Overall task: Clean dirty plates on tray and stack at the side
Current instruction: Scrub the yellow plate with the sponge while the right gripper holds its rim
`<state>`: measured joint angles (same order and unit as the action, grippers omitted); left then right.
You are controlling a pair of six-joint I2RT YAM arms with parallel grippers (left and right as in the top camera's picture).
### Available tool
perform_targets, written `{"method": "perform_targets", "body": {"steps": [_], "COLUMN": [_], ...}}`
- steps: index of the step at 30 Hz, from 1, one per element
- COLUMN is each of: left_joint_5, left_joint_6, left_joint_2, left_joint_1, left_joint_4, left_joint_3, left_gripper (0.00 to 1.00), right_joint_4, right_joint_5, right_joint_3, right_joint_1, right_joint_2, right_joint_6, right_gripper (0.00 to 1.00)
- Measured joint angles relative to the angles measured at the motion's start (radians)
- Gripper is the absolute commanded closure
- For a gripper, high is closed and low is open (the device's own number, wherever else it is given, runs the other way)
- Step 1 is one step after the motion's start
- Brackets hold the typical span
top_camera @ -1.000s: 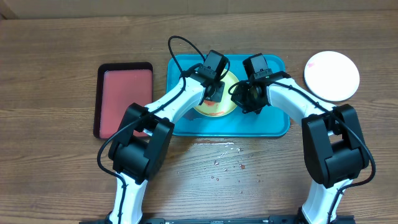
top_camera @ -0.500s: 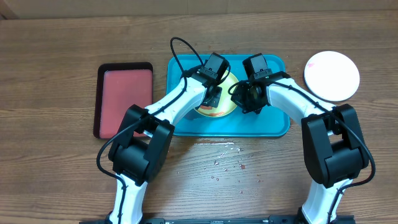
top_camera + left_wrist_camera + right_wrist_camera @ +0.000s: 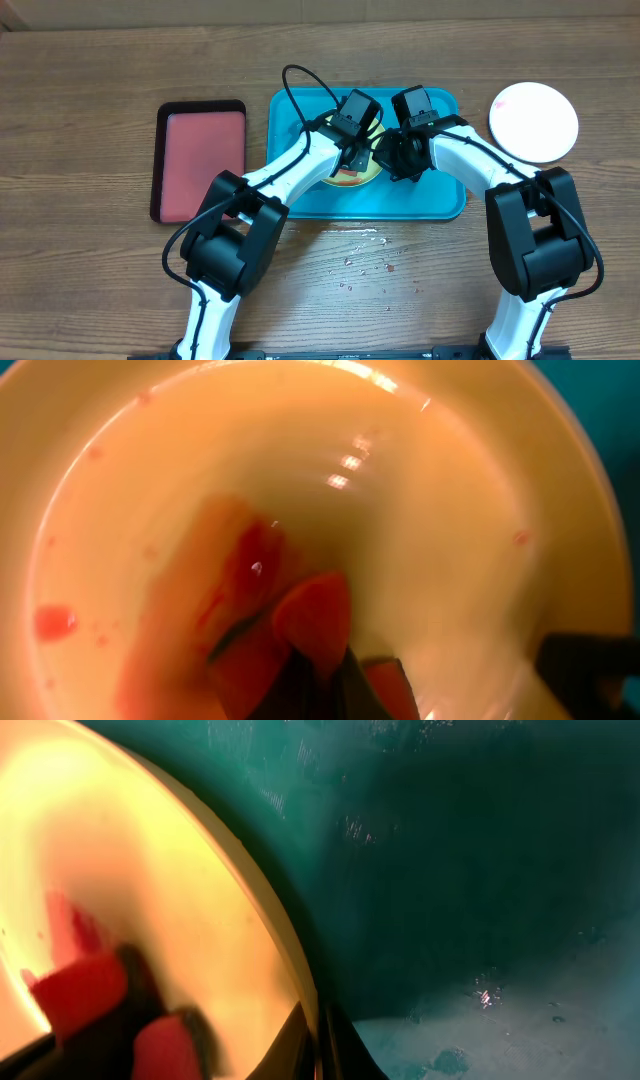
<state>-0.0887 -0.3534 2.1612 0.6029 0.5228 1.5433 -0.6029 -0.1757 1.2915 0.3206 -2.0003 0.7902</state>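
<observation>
The yellow-green plate lies on the teal tray, mostly hidden under both grippers. My left gripper is down inside the plate. This gripper is shut on a red sponge-like piece that presses on the plate's pale, red-smeared centre. My right gripper is at the plate's right side. It is shut on the plate's rim, one finger inside and one outside over the tray. A white plate lies on the table to the right of the tray.
A smaller black-rimmed red tray lies left of the teal tray. Small wet spots and crumbs dot the wood in front of the tray. Both arms reach in from the near edge.
My left gripper has slid to the right across the plate with the red piece. The right gripper has stayed on the rim.
</observation>
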Motion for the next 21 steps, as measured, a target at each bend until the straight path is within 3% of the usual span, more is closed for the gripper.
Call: {"method": "perform_targets", "body": {"steps": [11, 21], "left_joint_5": [-0.006, -0.001], "left_joint_6": [-0.023, -0.064], "left_joint_2": [0.035, 0.048], "left_joint_1": [-0.021, -0.098], "left_joint_4": [-0.198, -0.276], "left_joint_3": [-0.008, -0.011], "left_gripper": [0.96, 0.96], "right_joint_4": [0.000, -0.011], "right_joint_5": [0.005, -0.003], "right_joint_3": [0.000, 0.000], "right_joint_1": [-0.009, -0.007], "right_joint_2": [0.000, 0.000], "right_joint_6": [0.014, 0.018], "right_gripper": [0.96, 0.96]}}
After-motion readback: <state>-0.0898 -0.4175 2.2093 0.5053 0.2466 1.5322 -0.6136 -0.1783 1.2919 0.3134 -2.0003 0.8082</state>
